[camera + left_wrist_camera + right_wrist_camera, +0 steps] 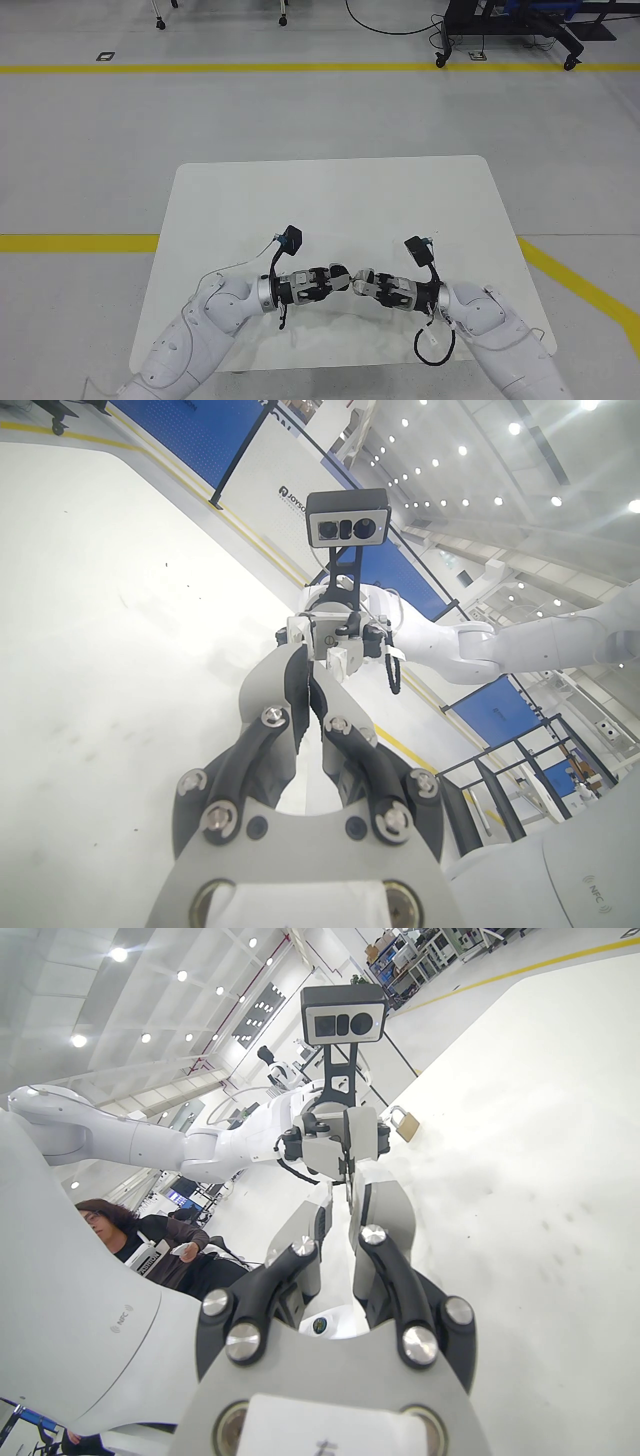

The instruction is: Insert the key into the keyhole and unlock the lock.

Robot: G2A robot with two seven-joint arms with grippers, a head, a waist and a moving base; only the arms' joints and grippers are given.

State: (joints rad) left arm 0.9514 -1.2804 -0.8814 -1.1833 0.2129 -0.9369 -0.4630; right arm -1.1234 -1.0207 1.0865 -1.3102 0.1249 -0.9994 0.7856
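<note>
The padlock (406,1125) is lying on the desk (400,200) just beside the left gripper (307,665), with nothing holding it, so unlocking is not yet under way. The left jaws are pressing closed and pointing tip to tip at the right gripper (344,1190) above the desk. A thin dark sliver, probably the key (348,1180), is sitting where the tips meet; this is looking like a handover for a better hold. Whether the right jaws are clamping it I cannot tell.

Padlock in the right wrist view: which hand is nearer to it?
Left. The padlock lies on the table close beside the left hand. The right hand faces the left hand from the opposite side, so it is farther off.
</note>
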